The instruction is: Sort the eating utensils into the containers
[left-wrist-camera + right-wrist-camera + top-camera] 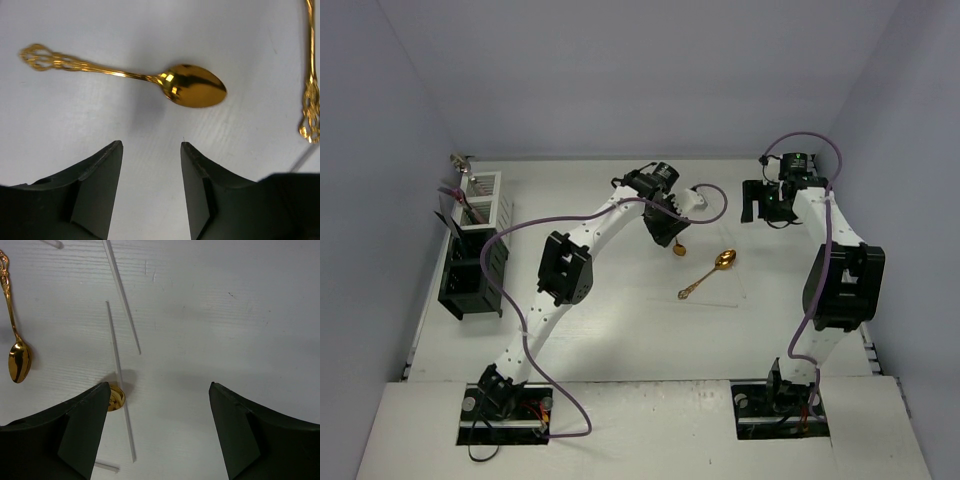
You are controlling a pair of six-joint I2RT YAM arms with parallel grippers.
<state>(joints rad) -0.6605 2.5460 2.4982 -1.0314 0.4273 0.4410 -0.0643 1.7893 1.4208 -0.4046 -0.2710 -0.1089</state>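
Top view, left arm: the left gripper (670, 232) is extended over the middle of the bench (620, 340), directly above a gold spoon (680, 250). A second gold spoon (710, 272) lies just beside it.
Top view, containers: the white slatted bin (485, 198) and the black bins (472, 270) are ranged along the left edge, well apart from both spoons, so a carry across is judged necessary.
Top view, right arm: the right gripper (765, 205) is kept at the far right, probably to leave room.
Left wrist view: the jaws are parted and empty. The spoon's bowl lies just ahead of the fingers (95, 190), seemingly lined up for a pick.
Right wrist view: the jaws are spread wide and nothing is held. Thin clear sticks (120, 305) lie ahead on the bench.
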